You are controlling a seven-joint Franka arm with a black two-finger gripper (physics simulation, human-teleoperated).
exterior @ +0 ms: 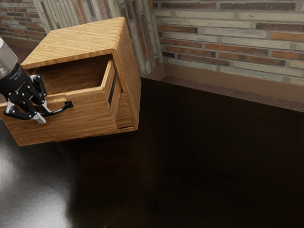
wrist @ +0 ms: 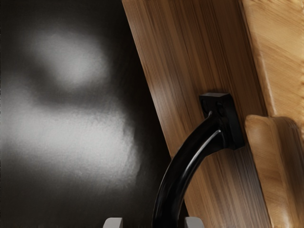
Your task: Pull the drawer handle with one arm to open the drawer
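While the gripper clamps the black handle from both sides | drawer stands pulled well out of the cabinet, inside exposed | judged: opening largely done | left: perhaps a final pull, then release

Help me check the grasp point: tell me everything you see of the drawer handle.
The drawer handle is a glossy black, curved bar, seemingly metal or plastic, fixed by a square black mount to the wooden drawer front, which stands pulled out. It arches away from the wood; the gripper is at it.
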